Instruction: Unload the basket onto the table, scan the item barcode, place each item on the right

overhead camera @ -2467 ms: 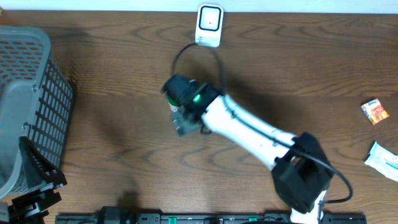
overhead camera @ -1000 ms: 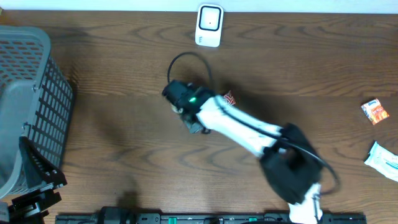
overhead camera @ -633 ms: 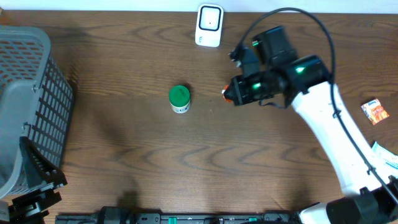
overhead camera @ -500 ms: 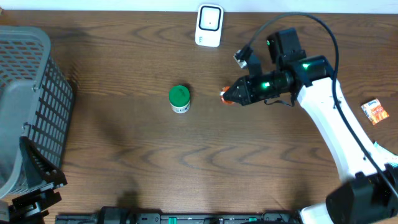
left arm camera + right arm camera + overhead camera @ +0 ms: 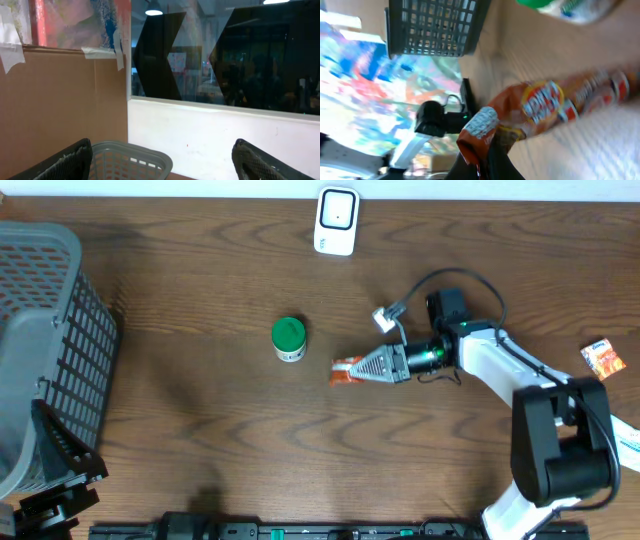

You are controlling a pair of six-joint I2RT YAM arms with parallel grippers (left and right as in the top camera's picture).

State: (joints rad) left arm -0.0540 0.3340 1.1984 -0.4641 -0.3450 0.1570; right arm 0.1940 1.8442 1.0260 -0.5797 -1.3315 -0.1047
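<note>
— What has the right gripper (image 5: pixel 375 367) got?
— A crinkly orange foil snack packet (image 5: pixel 347 371) with a round logo and a white printed patch. The jaws are pinched tight on one end, and the rest sticks out ahead over the wood-grain table (image 5: pixel 200 410).
— Anything near it?
— A green-lidded jar (image 5: pixel 288 338) just past the tips, and the white scanner (image 5: pixel 336 222) well off to one side. The left gripper (image 5: pixel 162 150) gapes wide, with a grey lattice basket (image 5: pixel 125 157) beyond it.

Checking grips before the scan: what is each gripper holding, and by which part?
The right gripper pinches the orange packet by the edge at one end. The left gripper is open and holds nothing.
</note>
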